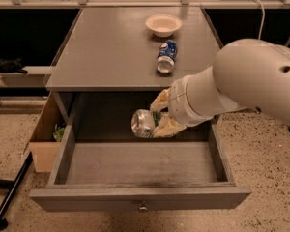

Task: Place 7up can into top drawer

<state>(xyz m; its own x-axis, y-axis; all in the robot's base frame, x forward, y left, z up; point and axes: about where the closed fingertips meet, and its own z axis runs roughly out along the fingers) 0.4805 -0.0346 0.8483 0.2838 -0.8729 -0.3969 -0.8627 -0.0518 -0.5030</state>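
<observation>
The 7up can, silvery with a pale green label, is held on its side in my gripper, whose tan fingers are shut around it. The can hangs above the back middle of the open top drawer, a wide shallow grey drawer pulled out from under the table, with a small round knob on its front panel. The white arm reaches in from the right and hides the drawer's back right corner.
A blue can lies on its side on the grey table top, with a small white bowl behind it. A tan cardboard box stands on the floor left of the drawer. A black stand leg is at lower left.
</observation>
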